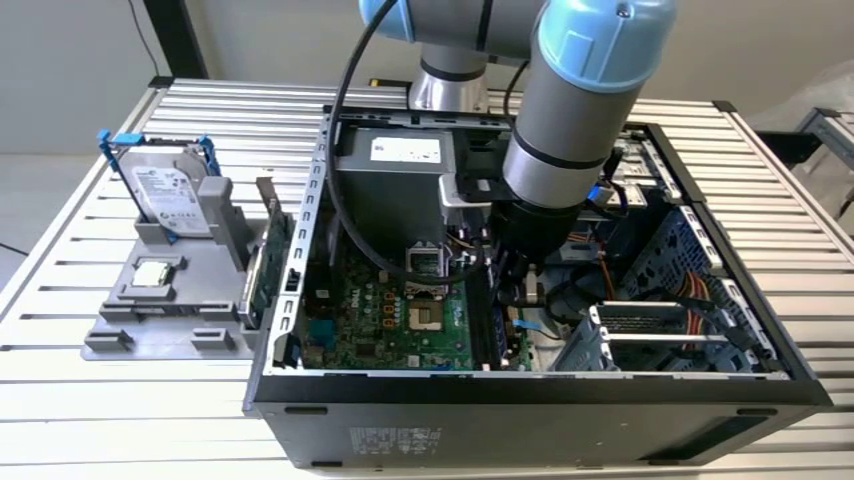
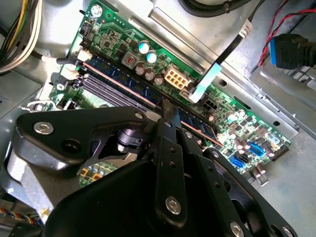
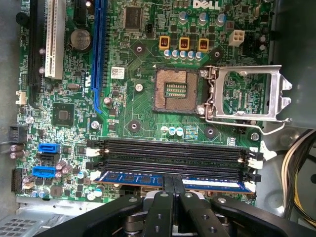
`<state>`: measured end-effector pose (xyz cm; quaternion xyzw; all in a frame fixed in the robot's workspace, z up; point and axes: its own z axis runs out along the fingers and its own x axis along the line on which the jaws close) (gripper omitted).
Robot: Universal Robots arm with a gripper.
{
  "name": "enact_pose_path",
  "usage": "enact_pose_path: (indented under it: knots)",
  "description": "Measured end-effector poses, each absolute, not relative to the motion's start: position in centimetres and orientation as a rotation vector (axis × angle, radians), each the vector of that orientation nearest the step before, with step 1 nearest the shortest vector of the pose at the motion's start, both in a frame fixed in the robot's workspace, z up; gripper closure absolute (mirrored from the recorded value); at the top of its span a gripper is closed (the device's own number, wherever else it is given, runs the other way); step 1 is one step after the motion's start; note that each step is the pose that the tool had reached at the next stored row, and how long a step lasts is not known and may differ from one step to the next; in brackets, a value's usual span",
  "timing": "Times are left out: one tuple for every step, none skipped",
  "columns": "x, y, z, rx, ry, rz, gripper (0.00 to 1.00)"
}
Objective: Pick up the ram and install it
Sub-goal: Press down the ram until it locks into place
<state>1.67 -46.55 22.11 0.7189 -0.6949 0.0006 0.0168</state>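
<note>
Open case (image 1: 534, 385) on tabletop (image 1: 120, 420) holds motherboard (image 3: 138, 113). Ram (image 3: 133, 177) stands in the outermost slot, claw (image 3: 173, 190) closed around its middle; three neighbouring slots (image 3: 173, 153) empty.

The black gripper (image 3: 172, 190) covers the middle of the long, narrow blue RAM stick (image 3: 133, 177) between its jaws. Whether the stick's lower edge is fully seated in the black slot cannot be told.
</note>
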Motion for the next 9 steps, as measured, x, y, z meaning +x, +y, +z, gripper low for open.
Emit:
enact_pose_path:
  knots:
    - [1.7,-46.5,22.3,2.235,-2.161,0.000,1.00]
    - [1.7,-46.5,22.4,2.235,-2.160,0.001,1.00]
    - [1.7,-46.6,22.7,2.234,-2.160,0.003,1.00]
    - [1.7,-46.6,23.0,2.234,-2.160,0.002,1.00]
    - [1.7,-46.6,23.2,2.234,-2.159,0.003,1.00]
    - [1.7,-46.6,23.3,2.233,-2.159,0.003,1.00]
    - [1.7,-46.6,23.4,2.233,-2.159,0.004,1.00]
    - [1.7,-46.6,23.4,2.233,-2.159,0.004,1.00]
    - [1.7,-46.6,23.5,2.233,-2.159,0.004,1.00]
